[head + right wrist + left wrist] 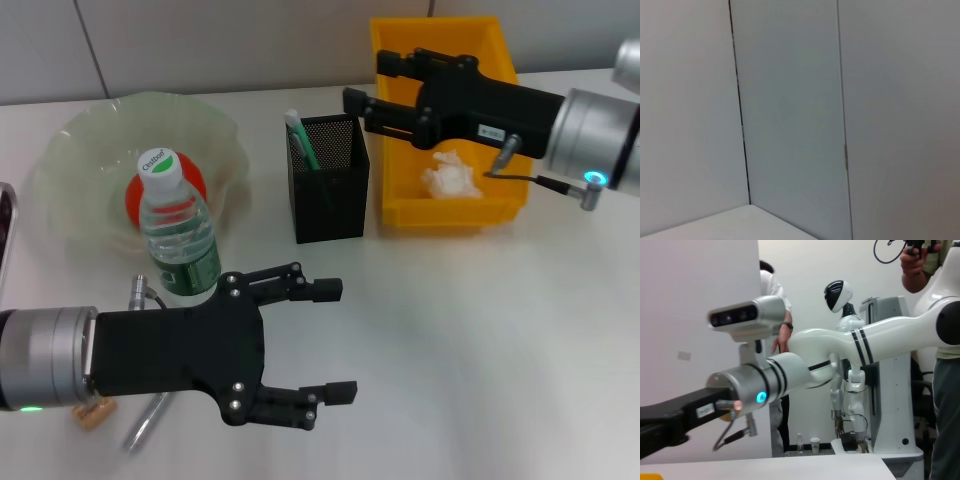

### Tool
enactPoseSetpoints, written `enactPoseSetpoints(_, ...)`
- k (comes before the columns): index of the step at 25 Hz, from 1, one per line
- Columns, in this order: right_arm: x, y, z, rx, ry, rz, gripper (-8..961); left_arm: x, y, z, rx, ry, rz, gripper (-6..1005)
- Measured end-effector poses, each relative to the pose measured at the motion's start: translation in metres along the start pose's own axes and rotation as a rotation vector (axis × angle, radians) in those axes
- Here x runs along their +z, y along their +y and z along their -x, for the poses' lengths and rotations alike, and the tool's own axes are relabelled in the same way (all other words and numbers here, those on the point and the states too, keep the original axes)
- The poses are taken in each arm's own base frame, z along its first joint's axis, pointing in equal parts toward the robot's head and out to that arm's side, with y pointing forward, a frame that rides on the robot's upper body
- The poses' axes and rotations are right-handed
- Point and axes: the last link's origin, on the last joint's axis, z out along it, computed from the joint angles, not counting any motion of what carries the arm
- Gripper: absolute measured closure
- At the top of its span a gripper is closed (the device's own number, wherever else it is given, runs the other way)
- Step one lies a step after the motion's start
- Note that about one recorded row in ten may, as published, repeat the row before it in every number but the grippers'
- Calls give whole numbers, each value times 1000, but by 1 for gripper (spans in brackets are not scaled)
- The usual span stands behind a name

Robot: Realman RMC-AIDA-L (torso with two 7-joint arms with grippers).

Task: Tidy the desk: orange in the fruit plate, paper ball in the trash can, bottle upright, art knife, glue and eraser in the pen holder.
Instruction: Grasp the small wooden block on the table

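The bottle (180, 235), clear with a white cap and green label, stands upright in front of the green glass fruit plate (75, 150). The orange (140, 195) lies in the plate, partly behind the bottle. The black mesh pen holder (328, 185) holds a green-and-white stick (300, 138). The paper ball (450, 175) lies in the yellow bin (450, 215). My left gripper (335, 340) is open and empty, well above the table right of the bottle. My right gripper (365, 85) is open, above the bin's left edge beside the pen holder. A silver pen-like tool (145, 425) and a small tan block (95, 412) lie under my left arm.
A dark object (5, 230) shows at the table's left edge. The left wrist view shows my right arm (790, 372) and, beyond the table, a white humanoid robot (842, 305) and people. The right wrist view shows wall panels and a corner of the table.
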Motion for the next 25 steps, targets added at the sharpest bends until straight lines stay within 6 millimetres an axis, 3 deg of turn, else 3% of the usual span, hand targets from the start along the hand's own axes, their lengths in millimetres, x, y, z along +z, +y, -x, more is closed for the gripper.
enactPoseSetpoints(5, -13, 1, -5, -20, 20, 0, 197, -4, -1, 0, -7, 3, -17, 136)
enactPoseSetpoints(19, -49, 36, -37, -119, 206, 186, 174, -12, -7, -3, -76, 2, -57, 136)
enactPoseSetpoints(25, -55, 42, -48, -121, 260, 212, 173, -15, -10, -5, -98, -11, -71, 136)
